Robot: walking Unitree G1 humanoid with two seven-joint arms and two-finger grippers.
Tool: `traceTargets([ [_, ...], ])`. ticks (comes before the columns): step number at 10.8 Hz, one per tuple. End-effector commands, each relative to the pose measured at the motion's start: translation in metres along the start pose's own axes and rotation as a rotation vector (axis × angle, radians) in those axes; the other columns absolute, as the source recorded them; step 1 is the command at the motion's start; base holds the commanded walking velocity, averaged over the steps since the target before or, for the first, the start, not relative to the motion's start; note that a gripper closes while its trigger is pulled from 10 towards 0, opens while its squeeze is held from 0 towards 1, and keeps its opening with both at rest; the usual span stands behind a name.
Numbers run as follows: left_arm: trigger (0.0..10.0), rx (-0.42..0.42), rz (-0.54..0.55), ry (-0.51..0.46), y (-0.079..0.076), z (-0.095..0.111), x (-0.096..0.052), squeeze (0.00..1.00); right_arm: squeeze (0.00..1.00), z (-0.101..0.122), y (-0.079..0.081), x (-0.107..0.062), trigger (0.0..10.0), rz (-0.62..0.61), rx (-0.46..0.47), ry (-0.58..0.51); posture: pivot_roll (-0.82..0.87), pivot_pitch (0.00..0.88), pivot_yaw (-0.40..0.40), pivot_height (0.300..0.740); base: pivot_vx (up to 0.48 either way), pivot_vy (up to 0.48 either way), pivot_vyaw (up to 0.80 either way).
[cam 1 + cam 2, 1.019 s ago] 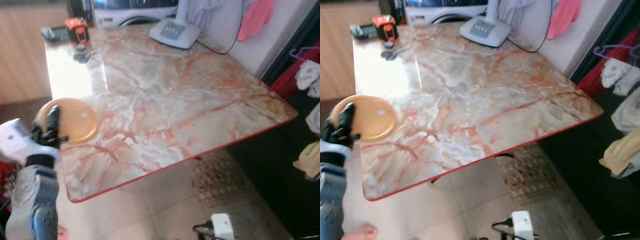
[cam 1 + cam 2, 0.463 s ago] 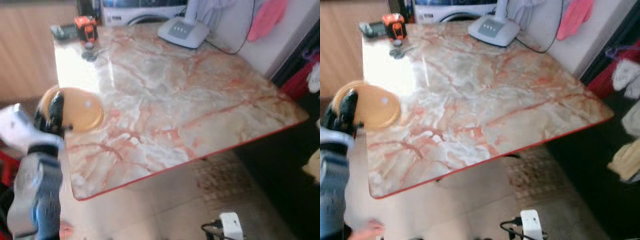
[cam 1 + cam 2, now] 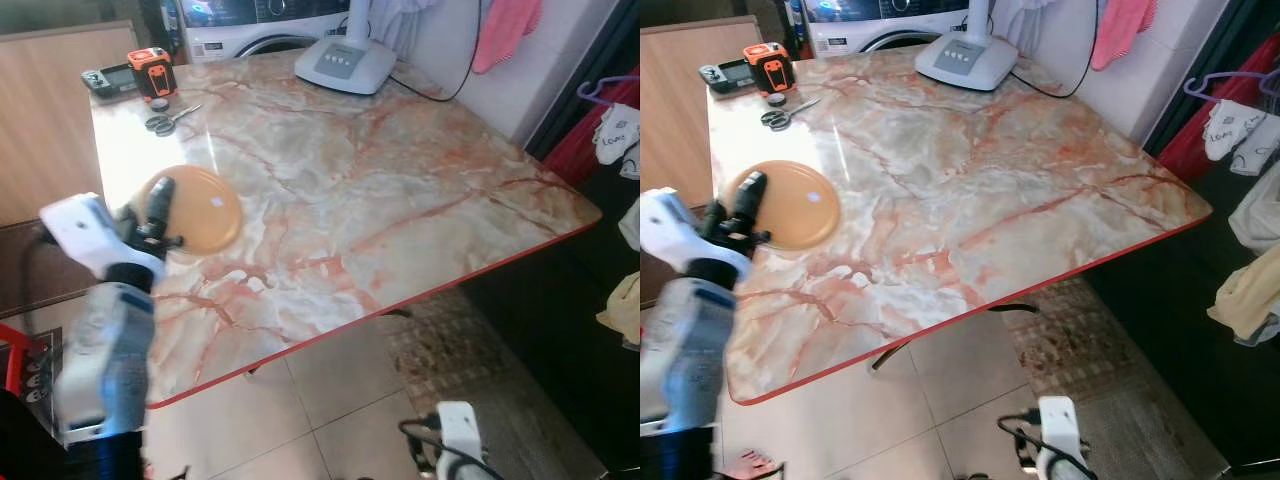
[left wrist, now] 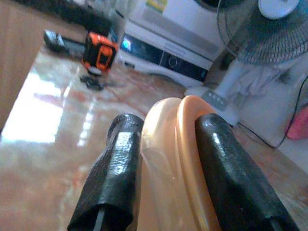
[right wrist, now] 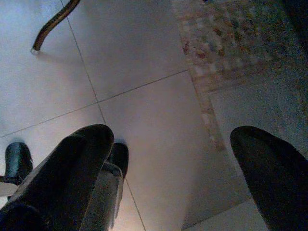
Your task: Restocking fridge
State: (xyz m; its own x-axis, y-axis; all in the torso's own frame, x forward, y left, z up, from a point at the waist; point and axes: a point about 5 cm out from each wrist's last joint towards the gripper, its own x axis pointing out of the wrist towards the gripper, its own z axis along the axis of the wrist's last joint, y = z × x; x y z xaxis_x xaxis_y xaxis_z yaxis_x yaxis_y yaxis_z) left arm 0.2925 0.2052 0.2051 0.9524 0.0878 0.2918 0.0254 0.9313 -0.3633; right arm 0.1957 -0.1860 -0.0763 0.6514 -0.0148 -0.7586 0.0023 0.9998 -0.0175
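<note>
Head camera, left eye: the left pincer [image 3: 160,205] reaches over the near left part of the pink-veined marble-pattern desk [image 3: 400,190] and sits at the near rim of a round, shallow orange plastic plate [image 3: 200,208]. The plate is held up close to the desk's left edge. Far corner of the desk: an orange-and-black tape measure [image 3: 151,71], a pair of scissors [image 3: 162,121], and the white base of a standing fan [image 3: 345,65].

Head camera, right eye: same layout. Tiled floor [image 3: 960,400] below the desk edge, with the white right pincer [image 3: 1055,430] and its cable over it. No fridge can be made out from here.

Left wrist camera: the two black fingers [image 4: 113,178] are closed down onto the plate's rim, one finger on either face, plate edge-on between them. Grip looks firm, and the plate is lifted off the desk.

Right wrist camera: the right pincer [image 5: 173,173] hangs over the floor, fingers spread wide, nothing between them.

Judgement: the step in hand is carrying the plate. Next move probably calls for carrying it on without letting it pivot in the thin rim grip, then turning to find the fridge.
</note>
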Motion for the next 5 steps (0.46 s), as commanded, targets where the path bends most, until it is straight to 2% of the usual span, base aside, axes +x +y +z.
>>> traceTargets([
  [1,10.0,0.005,-0.018,-0.022,-0.006,0.001,0.003,0.0,0.0,-0.003,-0.002,0.0,10.0,-0.014,0.009,0.023,-0.08,0.089,-0.09,0.74,0.0,0.0,0.0],
  [2,10.0,-0.03,-0.045,-0.02,-0.015,-0.003,0.01,0.0,0.0,0.005,-0.001,0.002,10.0,-0.033,0.037,0.011,-0.08,0.083,-0.077,0.74,0.0,0.0,0.0],
  [3,10.0,-0.026,-0.073,-0.008,-0.019,-0.007,0.018,0.0,0.0,0.014,-0.001,0.004,10.0,-0.036,0.049,-0.01,-0.1,0.073,-0.062,0.74,0.0,0.0,0.0],
  [5,10.0,-0.005,-0.065,-0.013,-0.014,-0.006,0.02,0.0,0.0,0.02,-0.001,0.005,10.0,-0.041,0.056,-0.02,-0.1,0.074,-0.057,0.74,0.0,0.0,0.0],
])
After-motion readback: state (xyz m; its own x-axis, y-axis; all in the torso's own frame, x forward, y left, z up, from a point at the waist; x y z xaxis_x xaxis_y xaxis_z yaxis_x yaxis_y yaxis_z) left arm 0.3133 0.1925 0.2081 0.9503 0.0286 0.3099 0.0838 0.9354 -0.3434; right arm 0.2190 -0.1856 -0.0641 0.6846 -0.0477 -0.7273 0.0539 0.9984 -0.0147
